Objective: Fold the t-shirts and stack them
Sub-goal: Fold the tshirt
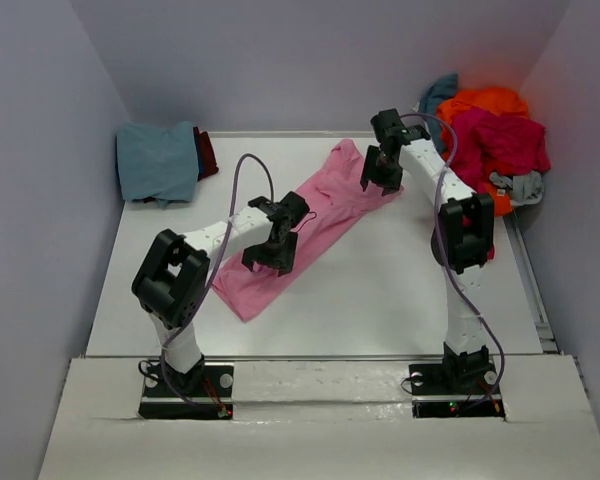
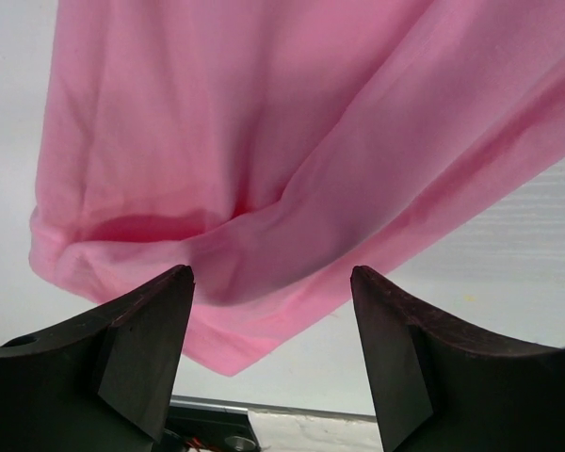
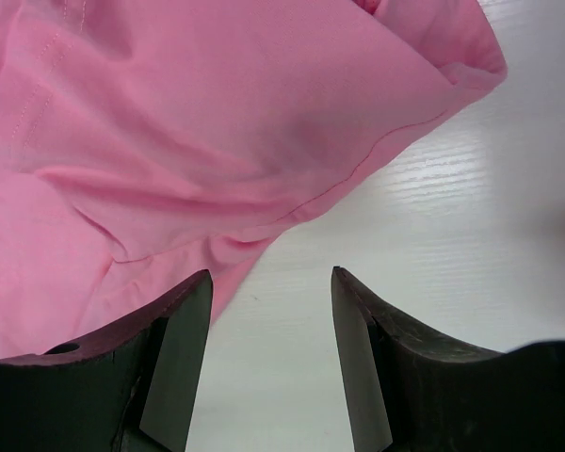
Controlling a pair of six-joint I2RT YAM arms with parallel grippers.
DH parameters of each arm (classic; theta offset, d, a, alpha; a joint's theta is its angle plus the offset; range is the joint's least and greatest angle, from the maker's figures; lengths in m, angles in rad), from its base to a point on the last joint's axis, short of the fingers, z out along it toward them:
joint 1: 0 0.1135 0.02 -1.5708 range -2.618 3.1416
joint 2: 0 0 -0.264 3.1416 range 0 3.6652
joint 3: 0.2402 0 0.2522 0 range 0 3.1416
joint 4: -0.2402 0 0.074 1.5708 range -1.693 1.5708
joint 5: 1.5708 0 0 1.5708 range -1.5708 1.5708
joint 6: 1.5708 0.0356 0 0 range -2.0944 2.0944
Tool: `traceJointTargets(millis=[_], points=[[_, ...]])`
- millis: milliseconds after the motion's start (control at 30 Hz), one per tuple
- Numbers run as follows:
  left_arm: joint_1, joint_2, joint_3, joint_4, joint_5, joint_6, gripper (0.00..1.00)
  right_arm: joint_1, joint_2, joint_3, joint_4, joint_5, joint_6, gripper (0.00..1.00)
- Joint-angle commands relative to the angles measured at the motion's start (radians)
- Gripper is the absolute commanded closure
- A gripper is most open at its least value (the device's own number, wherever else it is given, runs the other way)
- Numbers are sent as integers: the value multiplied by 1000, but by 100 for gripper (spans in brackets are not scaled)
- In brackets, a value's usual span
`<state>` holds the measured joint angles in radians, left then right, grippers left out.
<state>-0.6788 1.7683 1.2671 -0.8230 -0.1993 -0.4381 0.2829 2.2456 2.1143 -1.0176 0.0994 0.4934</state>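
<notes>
Shirts, left to right: the far-left corner of the counter (image 1: 380,290) has 1 dusty teal-blue t-shirt (image 1: 158,160), folded, with 1 dark red one (image 1: 207,152) poking out at its right edge, touching it. Middle: 1 pink t-shirt (image 1: 325,205) lying as a long diagonal strip, near-left to far-right, flat on the counter. Left hand (image 2: 271,271) is over its near half, jaws apart, nothing gripped, cloth beyond the fingertips. Right hand (image 3: 271,273) is over the far-right end of the same shirt, also released; bare counter shows between its fingers, hem just to the left. Far-right corner: 1 loose heap, 4 colours showing, teal (image 1: 438,95), orange (image 1: 485,100), crimson-magenta (image 1: 500,140), grey (image 1: 517,186), all touching, unfolded
</notes>
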Motion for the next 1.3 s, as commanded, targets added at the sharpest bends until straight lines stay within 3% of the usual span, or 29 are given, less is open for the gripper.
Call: traceJointTargets(millis=[0, 533, 733, 1000, 1267], points=[[10, 29, 55, 5, -43, 48, 21, -1, -38, -2, -7, 33, 20, 41], [104, 215, 186, 13, -138, 107, 21, -1, 88, 9, 31, 25, 31, 41], [104, 283, 180, 12, -132, 110, 21, -1, 203, 116, -16, -4, 31, 41], [104, 254, 63, 21, -172, 98, 21, -19, 279, 240, -67, 20, 40, 40], [70, 194, -123, 51, -85, 91, 22, -28, 377, 411, -87, -38, -21, 40]])
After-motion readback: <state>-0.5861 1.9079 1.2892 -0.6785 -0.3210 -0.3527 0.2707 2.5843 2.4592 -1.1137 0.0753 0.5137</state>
